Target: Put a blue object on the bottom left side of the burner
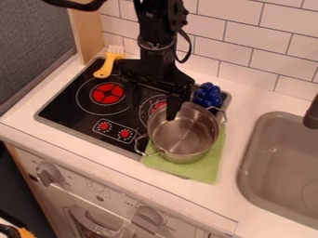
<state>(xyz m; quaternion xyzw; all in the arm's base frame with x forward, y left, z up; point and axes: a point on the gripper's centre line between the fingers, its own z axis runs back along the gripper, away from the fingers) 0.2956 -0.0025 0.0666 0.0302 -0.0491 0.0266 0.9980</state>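
Knobbly, glossy blue object [208,95] — behind the round metal pot [182,134].

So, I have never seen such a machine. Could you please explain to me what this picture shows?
This is a robot arm, seen by a fixed camera looking down at a slant. The arm comes in from the top edge, and its tool hangs near the rim of a metal pot. The tool's fingers are apart, with nothing visibly held. Below is a black stove. A green cloth lies partly under the pot. Behind the pot is a blue object, at back left a yellow utensil, at right a sink.
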